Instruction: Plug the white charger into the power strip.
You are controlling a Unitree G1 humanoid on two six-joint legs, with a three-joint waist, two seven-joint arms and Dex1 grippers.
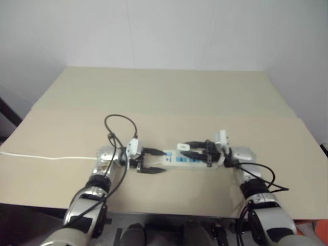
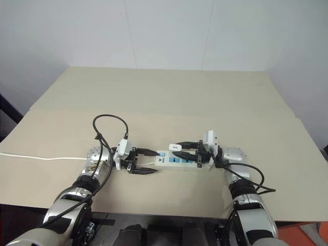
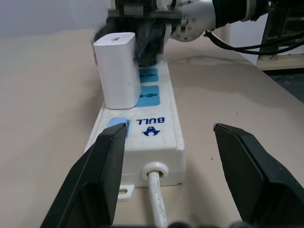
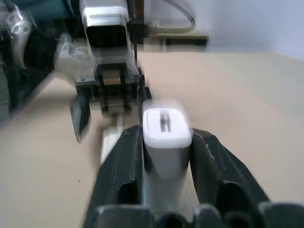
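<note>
While my right end effector (image 4: pixel 166 135) hugs the white charger (image 3: pixel 117 71) on both sides to keep it upright in the power strip (image 3: pixel 152 137), my left end effector (image 3: pixel 168 130) gapes open, empty, straddling the strip's cord end, likely bracing it on the desk (image 1: pixel 154 97).

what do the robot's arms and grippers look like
Both arms are silver-grey metal with black joint bands and loose black cables looping at the wrists. The left gripper and right gripper each have two black wedge-shaped fingers, with a white boxy camera module mounted at each wrist.
</note>
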